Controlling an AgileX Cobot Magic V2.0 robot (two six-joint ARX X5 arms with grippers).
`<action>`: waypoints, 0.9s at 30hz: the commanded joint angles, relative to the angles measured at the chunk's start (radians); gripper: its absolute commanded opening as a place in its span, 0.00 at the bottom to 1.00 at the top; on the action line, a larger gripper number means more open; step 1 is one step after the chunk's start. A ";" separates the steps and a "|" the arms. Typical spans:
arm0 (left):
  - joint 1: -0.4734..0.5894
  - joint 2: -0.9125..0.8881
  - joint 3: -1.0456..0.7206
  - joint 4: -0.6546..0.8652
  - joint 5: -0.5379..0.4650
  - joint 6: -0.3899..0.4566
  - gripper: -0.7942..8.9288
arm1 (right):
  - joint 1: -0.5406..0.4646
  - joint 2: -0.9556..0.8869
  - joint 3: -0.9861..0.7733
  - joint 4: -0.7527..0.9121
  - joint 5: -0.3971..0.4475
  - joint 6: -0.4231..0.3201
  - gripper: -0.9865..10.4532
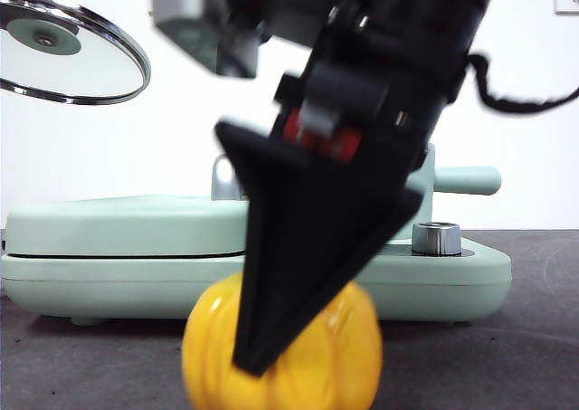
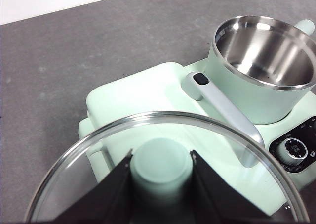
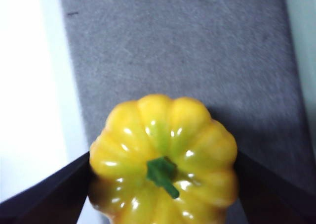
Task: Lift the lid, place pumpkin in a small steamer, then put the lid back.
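Note:
The lid (image 1: pixel 72 75), clear glass with a steel rim, hangs raised at the upper left of the front view. My left gripper (image 2: pixel 160 157) is shut on its mint-green knob (image 2: pixel 160 167), above the base unit. The small steamer (image 2: pixel 256 95) stands open and empty on the base unit. In the front view only its side handle (image 1: pixel 466 180) shows past the arm. The yellow pumpkin (image 1: pixel 344 356) sits low in front of the base unit. My right gripper (image 3: pixel 163 157) is shut on the pumpkin (image 3: pixel 163 130), one jaw against each side, green stem between them.
The wide mint-green base unit (image 1: pixel 118 247) spans the table behind the pumpkin, with a steel dial (image 1: pixel 436 238) at its right. A grey-white handle (image 2: pixel 222 110) lies across the grill cover (image 2: pixel 148 95). The table is dark grey (image 3: pixel 173 46).

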 commanded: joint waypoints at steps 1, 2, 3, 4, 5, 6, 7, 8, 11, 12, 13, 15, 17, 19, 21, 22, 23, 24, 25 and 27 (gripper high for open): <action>-0.002 0.001 0.013 0.026 0.002 0.000 0.10 | -0.010 -0.039 0.010 -0.052 -0.004 0.104 0.37; -0.002 0.001 0.013 0.026 0.002 0.000 0.10 | -0.020 -0.059 0.014 -0.088 -0.003 0.136 0.36; -0.002 0.001 0.013 0.026 0.002 0.000 0.10 | -0.032 -0.080 0.021 -0.125 -0.004 0.163 0.36; -0.002 0.001 0.013 0.026 0.002 0.000 0.10 | -0.043 -0.101 0.029 -0.166 -0.003 0.185 0.37; -0.002 0.001 0.013 0.026 0.002 0.000 0.10 | -0.054 -0.120 0.039 -0.205 -0.003 0.202 0.36; -0.002 0.001 0.013 0.026 0.002 0.000 0.10 | -0.064 -0.138 0.051 -0.243 -0.002 0.218 0.37; -0.002 0.001 0.013 0.026 0.002 0.000 0.10 | -0.078 -0.160 0.068 -0.286 -0.002 0.234 0.37; -0.002 0.002 0.013 0.026 0.002 0.000 0.10 | -0.091 -0.180 0.087 -0.326 -0.001 0.246 0.37; -0.002 0.003 0.013 0.027 0.003 0.000 0.10 | -0.134 -0.234 0.157 -0.446 0.011 0.267 0.37; -0.002 0.005 0.013 0.027 0.002 0.000 0.10 | -0.150 -0.246 0.185 -0.488 0.018 0.272 0.37; -0.002 0.007 0.013 0.026 0.002 0.000 0.10 | -0.168 -0.255 0.220 -0.536 0.024 0.278 0.37; -0.002 0.010 0.013 0.027 0.002 0.000 0.10 | -0.208 -0.261 0.296 -0.631 0.027 0.286 0.37; -0.002 0.013 0.013 0.027 0.002 0.000 0.10 | -0.249 -0.261 0.384 -0.714 0.039 0.282 0.36; -0.002 0.016 0.013 0.032 0.001 -0.005 0.10 | -0.277 -0.260 0.460 -0.750 0.079 0.274 0.37; -0.002 0.019 0.013 0.043 -0.009 -0.012 0.10 | -0.298 -0.260 0.533 -0.758 0.123 0.264 0.37; -0.002 0.019 0.013 0.050 -0.013 -0.012 0.10 | -0.310 -0.259 0.569 -0.755 0.145 0.262 0.37; -0.002 0.021 0.013 0.057 -0.013 -0.011 0.10 | -0.322 -0.253 0.607 -0.748 0.164 0.262 0.36; -0.002 0.023 0.013 0.062 -0.013 -0.012 0.10 | -0.333 -0.247 0.637 -0.744 0.178 0.262 0.36; -0.002 0.025 0.013 0.067 -0.013 -0.012 0.10 | -0.346 -0.236 0.674 -0.739 0.188 0.262 0.37; -0.002 0.027 0.013 0.071 -0.013 -0.011 0.10 | -0.371 -0.208 0.739 -0.726 0.203 0.259 0.37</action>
